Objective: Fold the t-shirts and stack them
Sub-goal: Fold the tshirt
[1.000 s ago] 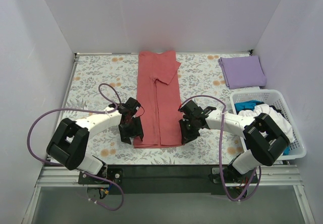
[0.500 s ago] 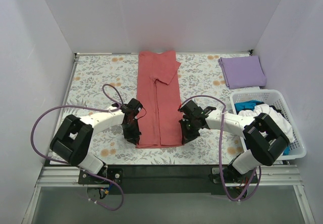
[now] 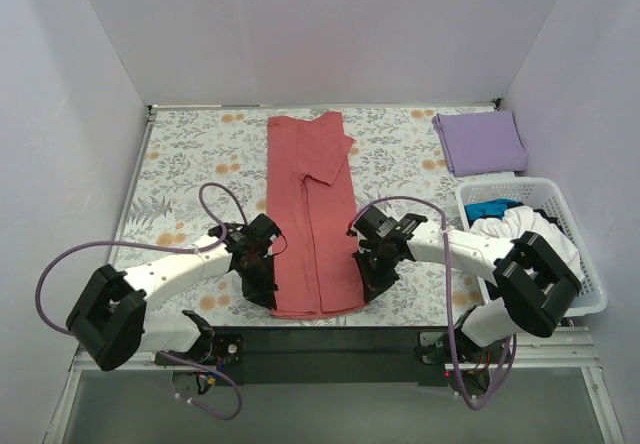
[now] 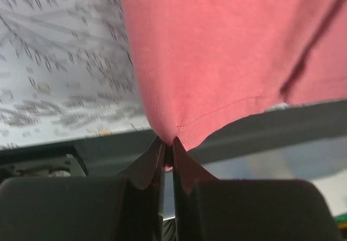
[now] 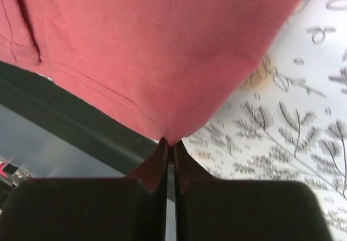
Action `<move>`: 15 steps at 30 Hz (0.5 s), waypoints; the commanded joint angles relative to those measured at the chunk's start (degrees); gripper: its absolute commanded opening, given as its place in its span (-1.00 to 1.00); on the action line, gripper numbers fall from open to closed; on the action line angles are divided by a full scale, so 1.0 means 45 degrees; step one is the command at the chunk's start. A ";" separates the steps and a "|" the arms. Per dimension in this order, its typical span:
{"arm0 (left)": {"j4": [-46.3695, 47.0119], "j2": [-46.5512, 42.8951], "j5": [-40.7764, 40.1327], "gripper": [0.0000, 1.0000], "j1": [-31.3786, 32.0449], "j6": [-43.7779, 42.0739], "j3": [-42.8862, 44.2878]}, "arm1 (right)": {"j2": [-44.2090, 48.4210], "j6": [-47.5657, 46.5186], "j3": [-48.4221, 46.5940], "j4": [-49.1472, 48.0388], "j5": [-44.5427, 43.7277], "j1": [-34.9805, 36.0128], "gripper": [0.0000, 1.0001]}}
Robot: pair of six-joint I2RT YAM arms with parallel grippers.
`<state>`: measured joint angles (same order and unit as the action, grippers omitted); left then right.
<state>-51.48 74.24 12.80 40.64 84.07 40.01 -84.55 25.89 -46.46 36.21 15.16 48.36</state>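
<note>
Cloth is lying in a long, narrow strip down the middle of the floral-covered bench (image 3: 190, 154): the salmon-red t-shirt (image 3: 310, 214), folded lengthwise, with one short sleeve showing towards its far end. Its near hem is resting close to the bench's near edge. The left fingers (image 4: 158, 162) are closing tight on the hem's near left corner, pinching a small peak of cloth. The right fingers (image 5: 161, 162) are gripping the near right corner in the same way. The fabric is showing as soft and finely knitted, with a stitched line running along the hem beside each pinch. A lavender t-shirt (image 3: 480, 142) is sitting folded into a flat rectangle at the far right, just behind a white slatted basket (image 3: 505, 181) that is holding more clothes.
</note>
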 commanded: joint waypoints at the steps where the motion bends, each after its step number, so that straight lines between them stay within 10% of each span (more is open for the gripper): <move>1: -0.0766 -0.1281 0.1240 -1.00 0.0012 0.0205 0.0111 | 0.1073 -0.0226 -0.0924 0.1114 -0.0006 -0.0139 -0.97; 15: 0.2474 0.4125 -0.1359 -1.00 -0.4988 -0.3038 0.6690 | -0.3219 -0.3154 -0.8579 0.1134 -0.0947 -0.3499 -0.97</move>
<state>-45.87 90.70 9.37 19.25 74.35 64.88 -95.83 15.90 -79.15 41.17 11.49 33.36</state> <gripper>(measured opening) 0.037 0.035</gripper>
